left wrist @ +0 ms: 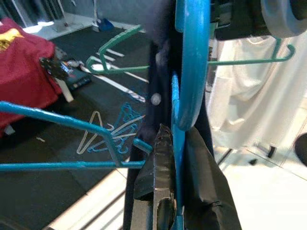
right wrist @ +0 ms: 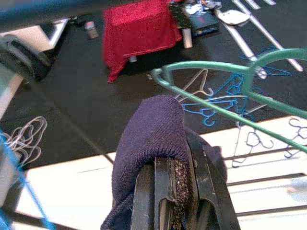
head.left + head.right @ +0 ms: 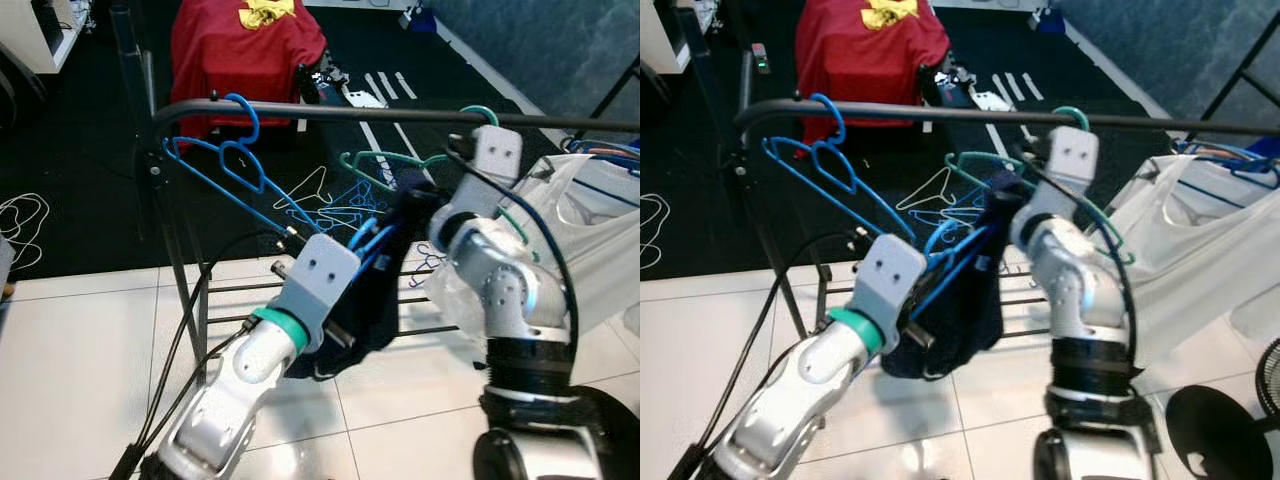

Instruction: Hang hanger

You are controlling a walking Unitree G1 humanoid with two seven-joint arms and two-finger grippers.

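Left eye view has the blue hanger just under the black clothes rail, carrying a dark navy garment that sags below it. The left gripper is clamped on that hanger from below the rail; the left wrist view shows its black fingers pressed against the blue wire with dark cloth on both sides. The right gripper sits higher, close beneath the rail, and is pinched onto a fold of the navy garment, which bulges over its fingertips in the right wrist view. The hanger's hook looks to be below the rail rather than over it, though the arms hide too much to be sure.

Already on the rail are an empty blue hanger towards its left end and a green hanger near the right gripper. Further right stands a white cloth bag with hangers in its open top.

Under the rail the floor is pale glossy tile, giving way behind it to a black mat. Loose wire hangers, white and blue, lie scattered on the mat past the rail. Beyond them stands something draped in a red cloth with a yellow cloth on top. White cords coil on the mat well to the left of the rail.

Right eye view adds a round black base on the tile below the white bag. Right wrist view catches the green hanger's shoulder crossing right above the held cloth.
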